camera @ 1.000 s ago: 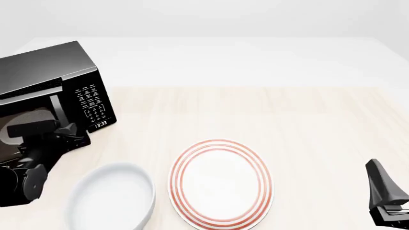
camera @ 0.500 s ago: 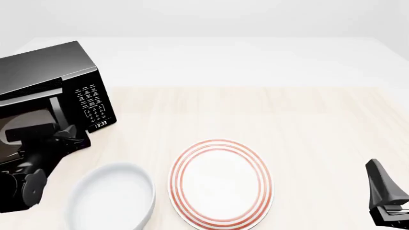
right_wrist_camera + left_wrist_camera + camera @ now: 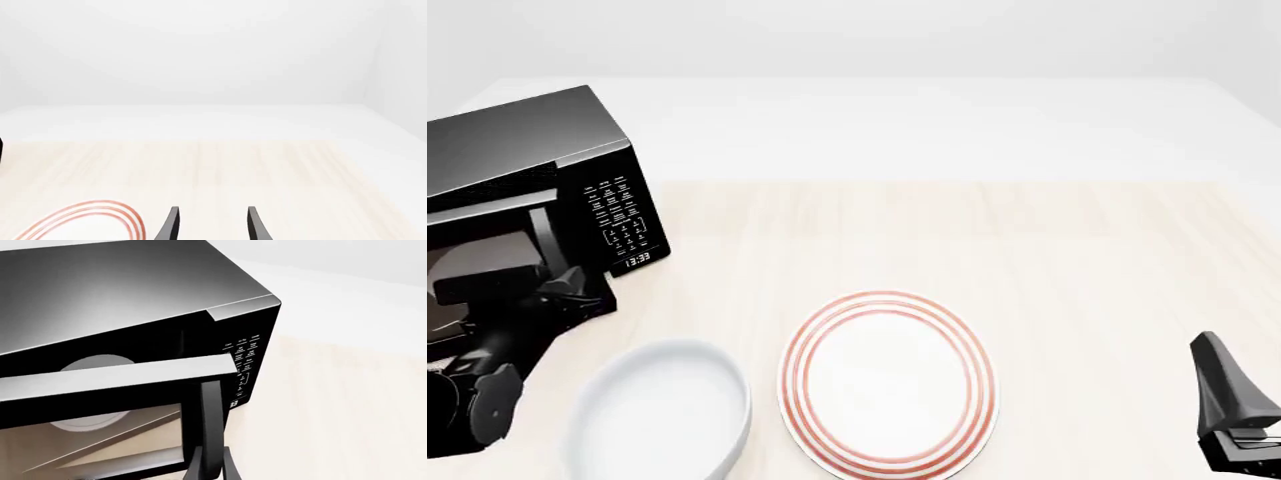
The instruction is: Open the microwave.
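The glossy black microwave [image 3: 521, 140] stands at the table's left, with its keypad [image 3: 618, 215] facing me. Its dark glass door [image 3: 113, 377] stands partly open, and the pale turntable [image 3: 93, 364] shows inside. My left gripper [image 3: 567, 290] is shut on the vertical black handle [image 3: 209, 415] at the door's free edge. One of its fingers [image 3: 230, 471] lies beside the handle's lower end. My right gripper [image 3: 1228, 420] is open and empty, low at the table's near right, far from the microwave. Its two fingertips [image 3: 172, 222] stand apart.
A white plate with red rings [image 3: 888, 380] lies near the front middle of the table and also shows in the right wrist view [image 3: 100, 215]. A white bowl [image 3: 661, 410] sits left of the plate, just right of my left arm [image 3: 481, 390].
The microwave door has swung a little further open, and my left gripper has drawn back towards me with the handle. The right arm has not moved.
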